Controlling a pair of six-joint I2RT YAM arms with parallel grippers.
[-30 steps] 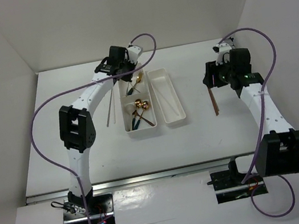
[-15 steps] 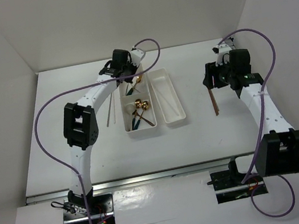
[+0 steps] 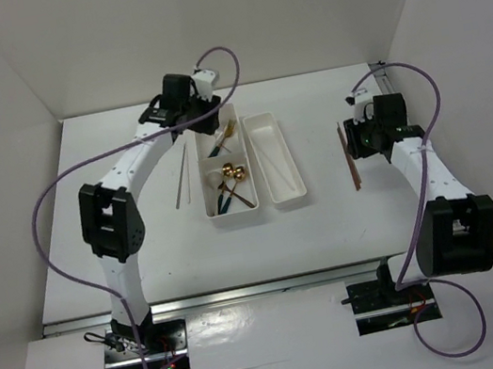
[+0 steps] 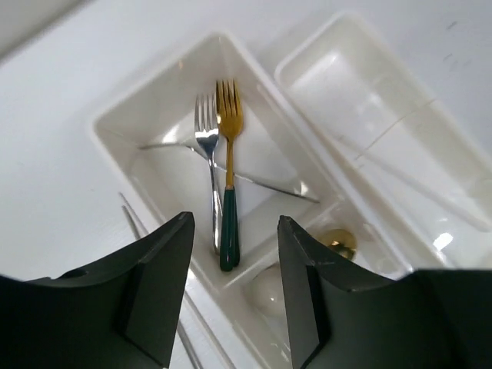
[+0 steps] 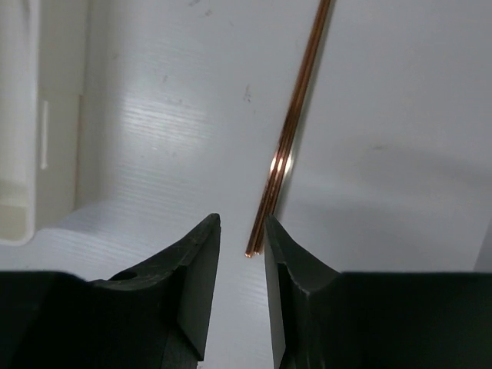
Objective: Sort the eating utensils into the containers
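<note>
Top external: left end effector (image 3: 195, 120) farther left than before.

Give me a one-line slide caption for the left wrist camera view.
Open left gripper hovers over the two-compartment tray, above a silver fork and a green-handled gold fork lying side by side.

Reaching far forward at left, with left gripper (image 4: 234, 231) spread wide, empty; reaching forward at right, with right gripper (image 5: 240, 231) narrowly parted, empty.
</note>
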